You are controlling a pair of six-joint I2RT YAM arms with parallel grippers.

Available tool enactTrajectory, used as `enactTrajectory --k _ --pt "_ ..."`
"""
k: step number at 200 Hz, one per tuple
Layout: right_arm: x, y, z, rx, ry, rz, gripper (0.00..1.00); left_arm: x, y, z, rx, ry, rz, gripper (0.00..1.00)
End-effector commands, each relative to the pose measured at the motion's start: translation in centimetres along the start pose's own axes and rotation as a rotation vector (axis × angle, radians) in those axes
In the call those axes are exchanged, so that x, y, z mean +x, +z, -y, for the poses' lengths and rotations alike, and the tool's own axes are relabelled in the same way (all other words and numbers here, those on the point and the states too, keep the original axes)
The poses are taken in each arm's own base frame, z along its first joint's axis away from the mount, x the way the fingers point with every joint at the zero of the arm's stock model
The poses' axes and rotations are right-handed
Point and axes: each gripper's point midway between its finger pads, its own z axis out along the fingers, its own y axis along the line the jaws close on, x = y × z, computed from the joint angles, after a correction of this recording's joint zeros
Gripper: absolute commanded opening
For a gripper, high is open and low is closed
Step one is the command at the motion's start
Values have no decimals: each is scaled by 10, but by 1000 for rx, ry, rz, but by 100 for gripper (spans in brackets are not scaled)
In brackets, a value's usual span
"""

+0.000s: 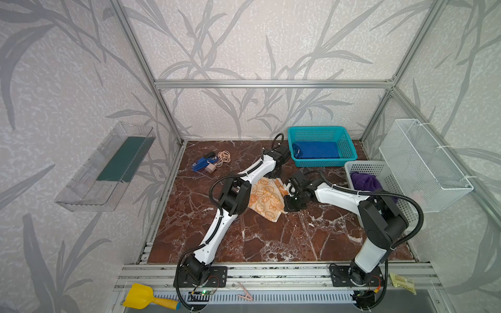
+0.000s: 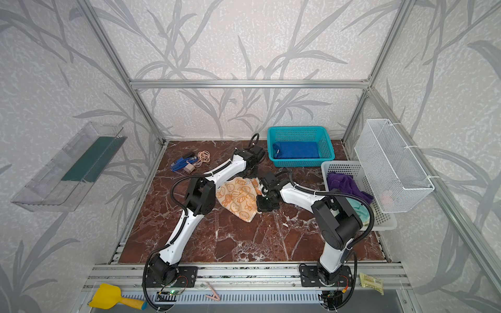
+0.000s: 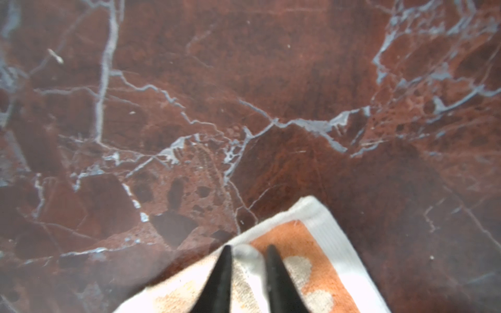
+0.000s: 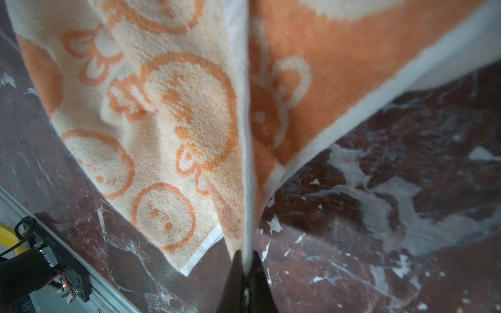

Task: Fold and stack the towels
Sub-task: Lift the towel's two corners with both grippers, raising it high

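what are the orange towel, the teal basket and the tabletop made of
The orange towel: terry cloth, likely cotton, matte; looped nubby pile shows close up. The teal basket: moulded plastic, going by its even lattice walls and slight sheen. The tabletop: red-brown marble look with white veins; real stone or printed sheet, can't tell.

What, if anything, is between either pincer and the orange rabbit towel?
Nothing visible. The right pincer is shut on the white hem of the orange towel. The left pincer sits right at a towel corner on the table; whether it grips is unclear.
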Motion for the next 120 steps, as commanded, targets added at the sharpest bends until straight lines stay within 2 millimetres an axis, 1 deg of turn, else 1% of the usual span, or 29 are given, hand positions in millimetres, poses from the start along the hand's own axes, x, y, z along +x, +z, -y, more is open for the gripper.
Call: enactTrajectory --k 1,22,49,78,97,109,120 --pt "-6 -29 -7 38 -52 55 2 -20 -48 -20 -40 -25 82 13" --pt "-7 -40 -10 48 -63 85 1 -24 -65 -26 -40 -36 108 0" --pt "-8 -54 -16 54 -82 121 1 -27 -91 -35 -27 -54 139 0" --pt "-9 -73 -26 73 -126 154 0 -25 -123 -51 -19 -77 182 0" --pt "-14 -93 -34 93 -169 191 0 -25 -153 -67 -18 -99 234 0" --pt "-18 -110 -41 109 -203 228 0 -25 -175 -78 -15 -113 274 0" --pt "-23 -130 -50 114 -241 275 0 -25 -198 -89 -2 -127 319 0"
